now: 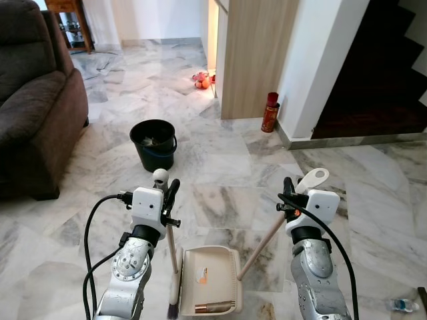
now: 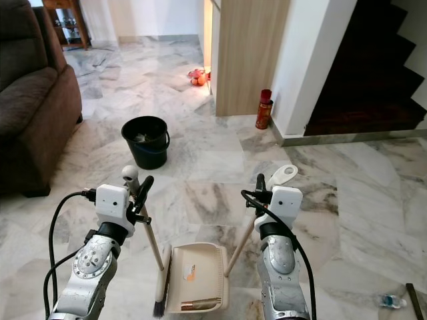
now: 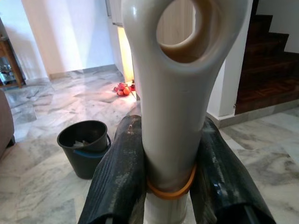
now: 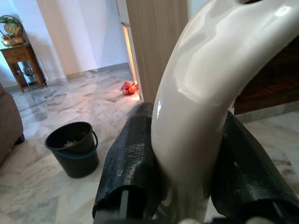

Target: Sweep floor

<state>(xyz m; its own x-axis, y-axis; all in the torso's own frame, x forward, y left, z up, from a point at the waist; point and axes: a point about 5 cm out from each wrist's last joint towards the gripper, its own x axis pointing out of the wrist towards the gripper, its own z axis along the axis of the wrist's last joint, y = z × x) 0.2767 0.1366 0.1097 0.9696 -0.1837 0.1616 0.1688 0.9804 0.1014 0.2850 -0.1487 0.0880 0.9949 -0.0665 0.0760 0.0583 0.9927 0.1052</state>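
Fingers of the left gripper (image 1: 172,193) squeeze the broom (image 1: 173,267) handle, so the brush reaches down to the floor (image 1: 220,173) beside the dustpan (image 1: 208,280). The right gripper (image 1: 289,190) is tight on the dustpan's long handle, keeping the pan flat to catch dirt. A black bucket (image 1: 154,144) waits ahead, likely for dumping.

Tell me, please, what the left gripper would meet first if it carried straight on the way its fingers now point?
Probably the wooden panel: the left gripper, shut on the broom handle, points across bare marble floor toward it. Depth is unclear, so it might pass beside it.
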